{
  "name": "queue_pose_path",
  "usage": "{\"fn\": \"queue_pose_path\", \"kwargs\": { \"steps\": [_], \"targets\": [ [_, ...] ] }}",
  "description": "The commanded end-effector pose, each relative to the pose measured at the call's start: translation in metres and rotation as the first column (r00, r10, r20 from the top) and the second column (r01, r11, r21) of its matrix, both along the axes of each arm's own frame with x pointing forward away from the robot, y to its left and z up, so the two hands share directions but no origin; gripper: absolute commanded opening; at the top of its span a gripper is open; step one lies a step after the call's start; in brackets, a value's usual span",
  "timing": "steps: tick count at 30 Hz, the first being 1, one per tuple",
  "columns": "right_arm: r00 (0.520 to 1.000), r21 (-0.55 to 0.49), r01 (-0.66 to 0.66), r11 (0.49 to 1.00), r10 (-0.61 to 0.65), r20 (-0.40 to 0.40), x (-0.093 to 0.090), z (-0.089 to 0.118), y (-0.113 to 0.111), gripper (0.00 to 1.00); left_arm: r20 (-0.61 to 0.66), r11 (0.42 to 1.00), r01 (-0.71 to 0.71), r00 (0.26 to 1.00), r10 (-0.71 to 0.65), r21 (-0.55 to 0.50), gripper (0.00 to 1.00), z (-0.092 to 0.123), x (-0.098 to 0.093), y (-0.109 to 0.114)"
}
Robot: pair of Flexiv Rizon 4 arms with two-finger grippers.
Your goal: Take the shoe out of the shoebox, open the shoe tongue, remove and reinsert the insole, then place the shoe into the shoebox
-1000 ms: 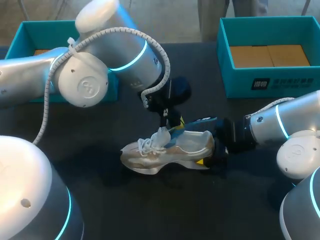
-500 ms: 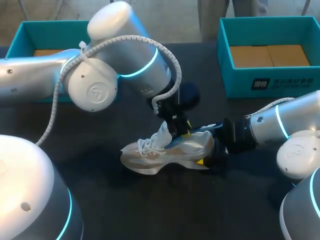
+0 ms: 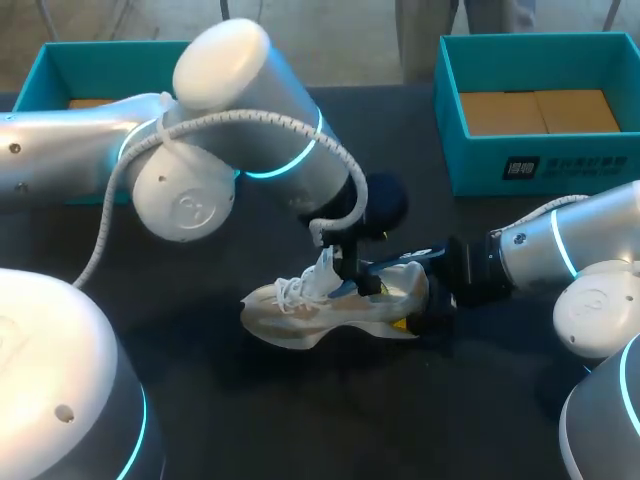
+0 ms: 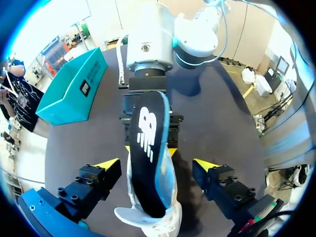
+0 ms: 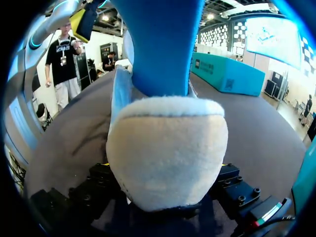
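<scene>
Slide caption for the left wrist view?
Left pincer open astride shoe and insole; right pincer grips the shoe's far end.

Cream shoe [image 3: 300, 316], black insole [image 4: 148, 153], teal shoebox [image 3: 545, 168]

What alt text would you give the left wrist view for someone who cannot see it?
A pale shoe with a dark insole lying lengthwise on it sits between the open yellow-tipped fingers of the left hand, untouched by them. The right hand grips its far end, and a teal shoebox stands aside on the dark table.
</scene>
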State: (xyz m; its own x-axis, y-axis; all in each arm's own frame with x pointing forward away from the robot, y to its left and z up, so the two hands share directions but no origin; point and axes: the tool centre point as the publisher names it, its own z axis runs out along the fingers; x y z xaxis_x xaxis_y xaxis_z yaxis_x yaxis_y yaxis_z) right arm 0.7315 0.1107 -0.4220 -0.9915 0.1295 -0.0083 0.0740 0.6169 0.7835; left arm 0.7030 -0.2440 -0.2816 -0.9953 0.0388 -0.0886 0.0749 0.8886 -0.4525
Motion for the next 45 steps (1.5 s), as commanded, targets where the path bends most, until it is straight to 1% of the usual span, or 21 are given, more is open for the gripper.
{"fn": "queue_pose_path", "kwargs": {
  "steps": [1, 5, 8, 9, 12, 17, 19, 26, 31, 32, 33, 34, 36, 37, 39, 43, 45],
  "targets": [
    [1.0, -0.002, 0.001, 1.0, -0.001, 0.0, -0.001, -0.002, -0.001, 0.0, 0.034, 1.0, -0.011, 0.999, 0.011, -0.01, 1.0, -0.003, -0.004, 0.003],
    [1.0, -0.002, 0.001, 1.0, -0.001, 0.0, -0.001, -0.002, -0.001, 0.0, 0.068, 1.0, -0.024, 0.997, 0.024, -0.006, 1.0, -0.004, -0.009, 0.003],
    [1.0, -0.002, 0.001, 1.0, -0.001, 0.0, -0.001, -0.002, -0.001, 0.0, 0.066, 0.999, -0.048, 0.997, 0.049, -0.023, 1.0, -0.008, -0.009, 0.008],
    [1.0, -0.002, 0.001, 1.0, -0.001, 0.0, -0.001, -0.002, -0.001, 0.0, 0.087, 0.999, -0.049, 0.995, 0.05, -0.018, 1.0, -0.01, -0.01, 0.009],
    [1.0, -0.002, 0.001, 1.0, -0.001, 0.0, -0.001, -0.002, -0.001, 0.0, 0.107, 0.999, -0.046, 0.993, 0.047, -0.014, 1.0, -0.016, -0.013, 0.007],
    [1.0, -0.002, 0.001, 1.0, -0.001, 0.0, -0.001, -0.002, -0.001, 0.0, 0.118, 0.998, -0.053, 0.991, 0.057, -0.037, 1.0, -0.021, -0.012, 0.003],
    [1.0, -0.002, 0.001, 1.0, -0.001, 0.0, -0.001, -0.002, -0.001, 0.0, 0.126, 0.998, -0.055, 0.99, 0.059, -0.036, 1.0, -0.022, -0.01, 0.002],
    [1.0, -0.002, 0.001, 1.0, -0.001, 0.0, -0.001, -0.002, -0.001, 0.0, 0.155, 0.998, -0.055, 0.986, 0.057, -0.014, 1.0, -0.029, 0.006, 0.001],
    [1.0, -0.002, 0.001, 1.0, -0.001, 0.0, -0.001, -0.002, -0.001, 0.0, 0.153, 0.997, -0.061, 0.986, 0.067, -0.045, 0.91, -0.029, 0.009, -0.001],
    [1.0, -0.002, 0.001, 1.0, -0.001, 0.0, -0.001, -0.002, -0.001, 0.0, 0.154, 0.997, -0.06, 0.986, 0.067, -0.05, 0.84, -0.029, 0.01, -0.002],
    [1.0, -0.002, 0.001, 1.0, -0.001, 0.0, -0.001, -0.002, -0.001, 0.0, 0.155, 0.997, -0.057, 0.986, 0.064, -0.051, 0.8, -0.028, 0.01, -0.003],
    [1.0, -0.002, 0.001, 1.0, -0.001, 0.0, -0.001, -0.002, -0.001, 0.0, 0.157, 0.997, -0.055, 0.986, 0.062, -0.052, 0.73, -0.028, 0.01, -0.004],
    [1.0, -0.002, 0.001, 1.0, -0.001, 0.0, -0.001, -0.002, -0.001, 0.0, 0.156, 0.997, -0.051, 0.986, 0.059, -0.054, 0.66, -0.028, 0.01, -0.004],
    [1.0, -0.002, 0.001, 1.0, -0.001, 0.0, -0.001, -0.002, -0.001, 0.0, 0.156, 0.997, -0.05, 0.986, 0.058, -0.053, 0.57, -0.029, 0.011, -0.005],
    [1.0, -0.002, 0.001, 1.0, -0.001, 0.0, -0.001, -0.002, -0.001, 0.0, 0.155, 0.997, -0.049, 0.986, 0.057, -0.052, 0.49, -0.029, 0.012, -0.004],
    [1.0, -0.002, 0.001, 1.0, -0.001, 0.0, -0.001, -0.002, -0.001, 0.0, 0.149, 0.998, -0.048, 0.987, 0.055, -0.049, 0.43, -0.03, 0.015, -0.004],
    [1.0, -0.002, 0.001, 1.0, -0.001, 0.0, -0.001, -0.002, -0.001, 0.0, 0.146, 0.998, -0.047, 0.988, 0.053, -0.046, 0.41, -0.032, 0.016, -0.005]
  ]
}}
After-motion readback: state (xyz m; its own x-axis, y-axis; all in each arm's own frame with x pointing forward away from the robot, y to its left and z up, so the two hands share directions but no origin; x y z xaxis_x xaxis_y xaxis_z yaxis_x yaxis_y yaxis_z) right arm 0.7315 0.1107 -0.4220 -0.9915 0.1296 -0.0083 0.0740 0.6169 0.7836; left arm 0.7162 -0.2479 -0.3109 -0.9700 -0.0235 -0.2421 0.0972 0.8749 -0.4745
